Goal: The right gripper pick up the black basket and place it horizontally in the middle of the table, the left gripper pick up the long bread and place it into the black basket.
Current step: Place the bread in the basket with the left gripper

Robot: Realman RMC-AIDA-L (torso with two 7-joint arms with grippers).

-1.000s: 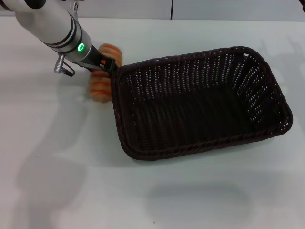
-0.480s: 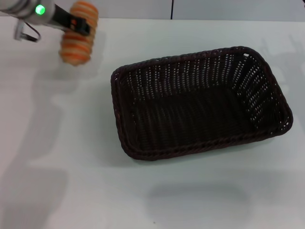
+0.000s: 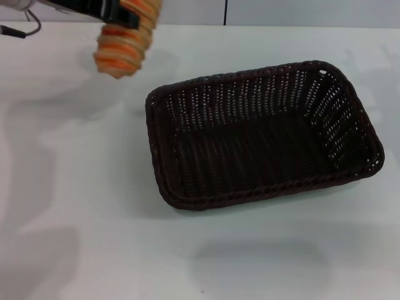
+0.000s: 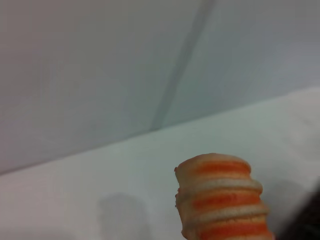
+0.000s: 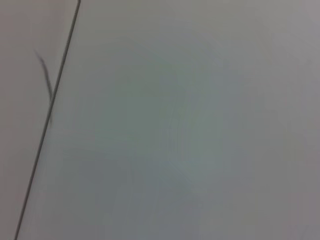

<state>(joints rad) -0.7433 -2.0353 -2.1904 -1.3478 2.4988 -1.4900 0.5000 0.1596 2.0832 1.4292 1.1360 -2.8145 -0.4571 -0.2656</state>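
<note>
The black basket [image 3: 262, 134] lies lengthwise across the middle of the white table [image 3: 75, 200], empty. My left gripper [image 3: 122, 17] is at the top left of the head view, raised above the table, shut on the long bread [image 3: 124, 45]. The orange-tan striped loaf hangs from the jaws, beyond the basket's left end and clear of its rim. The loaf's end also shows in the left wrist view [image 4: 222, 200]. The right gripper is out of view; its wrist view shows only a plain grey surface.
A grey wall with a dark vertical seam [image 3: 225, 12] runs behind the table's far edge. The arm's shadows fall on the left part of the table.
My left gripper lifted the bread from beside the basket's left end, almost straight up. The basket has not moved.
</note>
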